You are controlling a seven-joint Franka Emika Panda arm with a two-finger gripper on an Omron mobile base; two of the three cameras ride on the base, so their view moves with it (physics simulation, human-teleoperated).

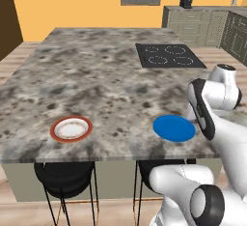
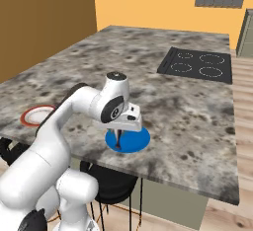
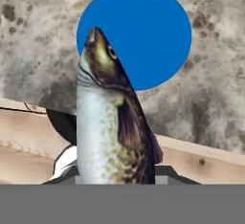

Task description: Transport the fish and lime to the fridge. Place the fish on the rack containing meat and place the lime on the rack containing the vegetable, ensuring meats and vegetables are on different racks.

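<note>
Fish (image 3: 112, 122) tail hidden in gripper (image 2: 118, 143)

No text, label, brand, number or sign can be read in any of the views; the counter (image 1: 96, 80), the cooktop (image 1: 169, 56) and both plates carry none.

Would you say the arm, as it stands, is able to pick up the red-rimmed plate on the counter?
Probably not yet: the gripper is shut on the fish above the blue plate, and the red-rimmed plate sits well off to the left.
</note>
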